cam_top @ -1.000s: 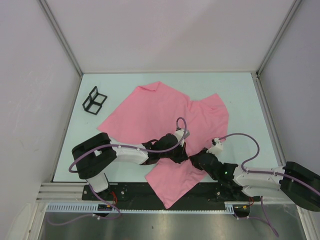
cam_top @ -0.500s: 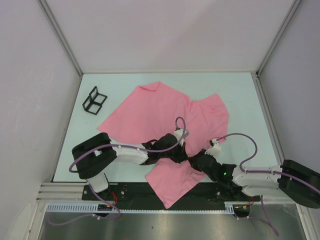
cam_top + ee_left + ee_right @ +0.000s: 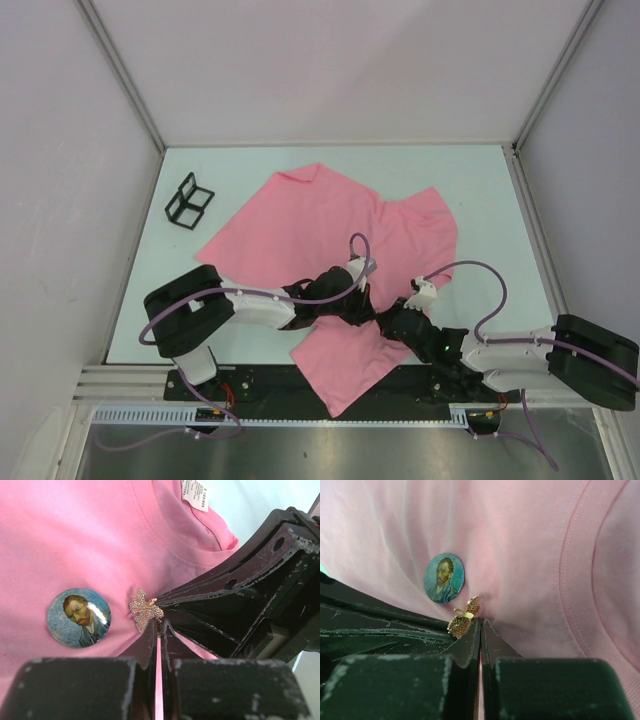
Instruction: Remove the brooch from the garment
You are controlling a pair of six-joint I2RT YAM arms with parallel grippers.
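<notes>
Since a second ago the right arm (image 3: 510,350) has crept leftward along the near edge of the desk (image 3: 480,180). Its wrist now lies closer to the left arm (image 3: 250,300), and its purple cable arches higher.

At the far left corner a small black wire rack (image 3: 188,200) stands clear of the cloth. The left arm lies low, reaching right from its base with its wrist over the near middle of the desk. The garment (image 3: 300,220) is spread across the middle of the desk, its lower flap hanging over the near edge between the two bases.

Seen from the left wrist, a round portrait badge (image 3: 79,617) is pinned to the pink cloth. Just right of it sits the brooch (image 3: 145,611), gold and butterfly-shaped, below the neckline. The white label (image 3: 196,494) shows inside the collar.

The left fingers (image 3: 159,632) are clenched, their tips right under the brooch with a sliver of pink between them. The right fingers (image 3: 480,627) are clenched too, and their tips touch the brooch's edge. I cannot tell whether either pair has hold of the brooch itself or only cloth.

The two arms' black fingers meet nose to nose and crowd the brooch from both sides. The right arm stretches low and leftward from its base at the near right corner.
</notes>
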